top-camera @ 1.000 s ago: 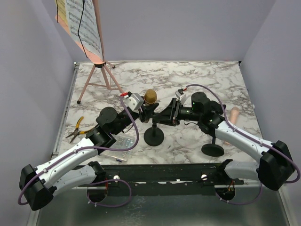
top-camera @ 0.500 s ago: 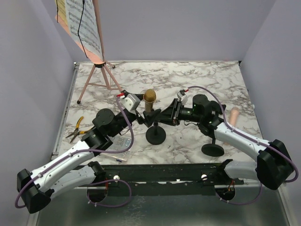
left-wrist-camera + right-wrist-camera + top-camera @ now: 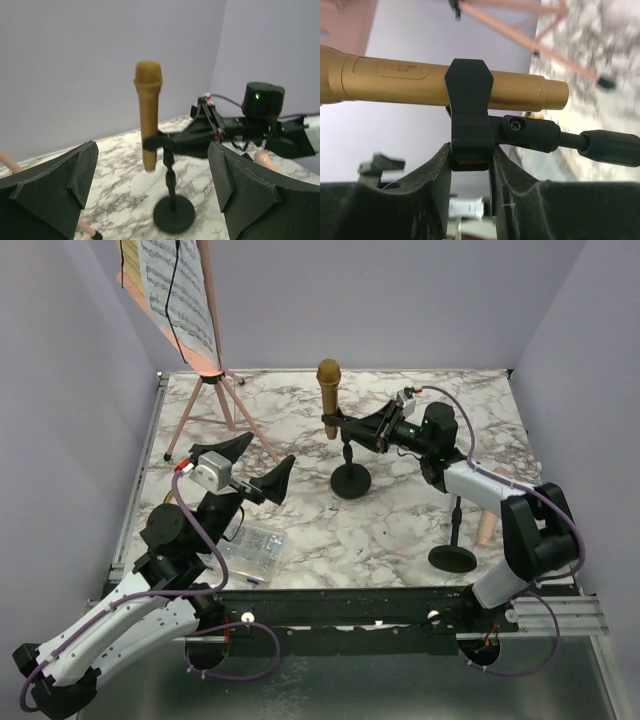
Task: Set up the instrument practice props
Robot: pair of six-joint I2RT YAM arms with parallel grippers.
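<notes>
Long gold microphone (image 3: pixel 328 395) up in its holder, R gripper (image 3: pixel 338 424) on the clip.
Mic stands straight in black plastic clip (image 3: pixel 468 115) of black round-base mic holder (image 3: pixel 351 481), mid-back of white marble table (image 3: pixel 400 530). R jaws pinch that clip. L gripper (image 3: pixel 257 466) jaws wide open w/ nothing in them, front-left, well apart from holder. 2nd black round-base holder (image 3: pixel 452 558) front-right, pink microphone (image 3: pixel 484 530) lying just beside it. Pink tripod-leg rack (image 3: pixel 205 365) w/ sheet-music pages (image 3: pixel 180 290) back-left.
</notes>
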